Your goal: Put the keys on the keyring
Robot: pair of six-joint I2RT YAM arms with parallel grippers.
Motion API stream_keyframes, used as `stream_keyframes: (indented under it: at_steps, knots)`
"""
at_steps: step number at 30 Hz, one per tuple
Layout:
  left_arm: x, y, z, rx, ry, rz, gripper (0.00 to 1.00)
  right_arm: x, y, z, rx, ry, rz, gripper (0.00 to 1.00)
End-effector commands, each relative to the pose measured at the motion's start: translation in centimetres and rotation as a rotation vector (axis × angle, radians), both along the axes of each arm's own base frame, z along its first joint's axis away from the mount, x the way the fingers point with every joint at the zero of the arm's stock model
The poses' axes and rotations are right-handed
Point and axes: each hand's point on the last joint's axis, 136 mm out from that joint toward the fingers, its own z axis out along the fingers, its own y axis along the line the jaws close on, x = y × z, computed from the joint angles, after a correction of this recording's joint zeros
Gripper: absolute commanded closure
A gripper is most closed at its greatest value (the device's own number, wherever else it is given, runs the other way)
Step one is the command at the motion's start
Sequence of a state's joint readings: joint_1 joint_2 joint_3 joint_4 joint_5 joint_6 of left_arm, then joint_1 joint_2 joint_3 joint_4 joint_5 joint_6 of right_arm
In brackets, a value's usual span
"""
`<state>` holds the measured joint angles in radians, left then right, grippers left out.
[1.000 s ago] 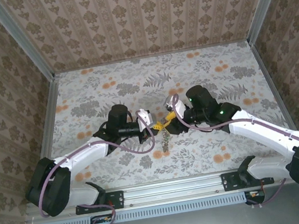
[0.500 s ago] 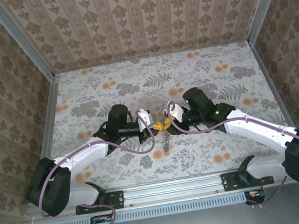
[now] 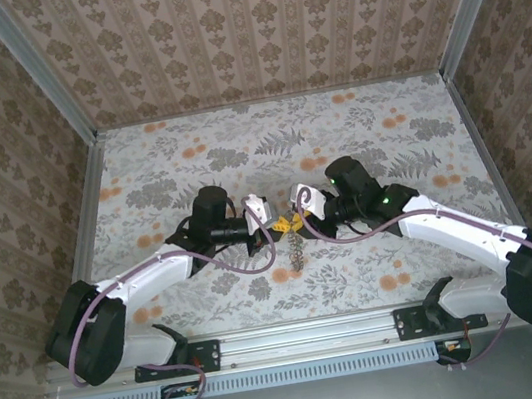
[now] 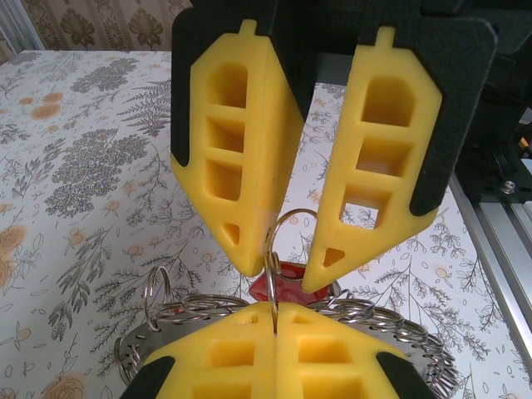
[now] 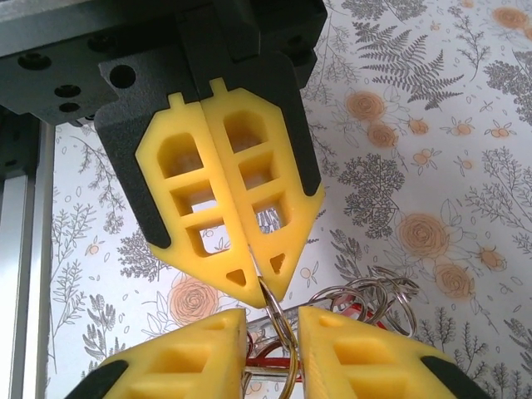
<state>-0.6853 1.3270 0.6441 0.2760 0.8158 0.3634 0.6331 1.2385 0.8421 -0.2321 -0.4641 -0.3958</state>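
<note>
Both tools meet mid-desk [image 3: 186, 141]. Left tool [image 4: 274, 314] fully closed, pinching thin wire loop [image 4: 293, 213]. Right tool [image 5: 273, 320] narrowly parted, fingers either side of same loop; grip on it unclear. Keyring [image 3: 296, 245] just near of tools, seemingly dangling. Red key head [image 4: 289, 274] under loop, among bunched metal rings [image 4: 374, 314].

The tabletop [image 3: 188, 151] is a flat rectangular surface covered by a printed sheet: grey ferns and leaf clusters with orange blossoms on a white ground. The left rail [image 3: 92, 202] and the right rail [image 3: 480, 145], both aluminium, border its sides. A wallpapered back wall [image 3: 249, 30] closes the far edge. Along the near edge, an aluminium crossbeam [image 3: 308, 335] carries the left arm base [image 3: 184, 352] and the right arm base [image 3: 435, 306].
</note>
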Motion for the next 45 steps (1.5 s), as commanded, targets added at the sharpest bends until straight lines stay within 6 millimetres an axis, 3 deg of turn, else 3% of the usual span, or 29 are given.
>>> stream_keyframes:
  at_steps: [1, 5, 10, 19, 28, 45]
  knots:
    - [0.0, -0.5, 2.3, -0.059, -0.059, -0.041, 1.0, -0.1, 0.2, -0.6, -0.016, -0.014, 0.033, 0.77]
    - [0.0, -0.5, 2.4, -0.061, -0.059, -0.039, 1.0, 0.1, 0.1, -1.1, -0.03, -0.016, 0.027, 0.77]
    - [0.1, -0.5, 2.4, -0.061, -0.06, -0.037, 1.0, 0.2, 0.1, -0.9, -0.018, -0.029, 0.025, 0.88]
    - [0.1, -0.4, 1.9, -0.048, -0.056, -0.027, 1.0, 0.2, -0.1, -0.6, -0.013, -0.037, 0.027, 0.97]
    - [-0.5, -0.2, 1.0, 0.04, -0.053, -0.076, 0.81, -0.2, 0.0, 0.0, -0.018, -0.037, 0.055, 0.99]
    - [-0.9, -0.5, 0.1, 0.123, -0.047, -0.133, 0.77, -0.6, 0.0, 0.6, -0.003, -0.054, 0.071, 0.99]
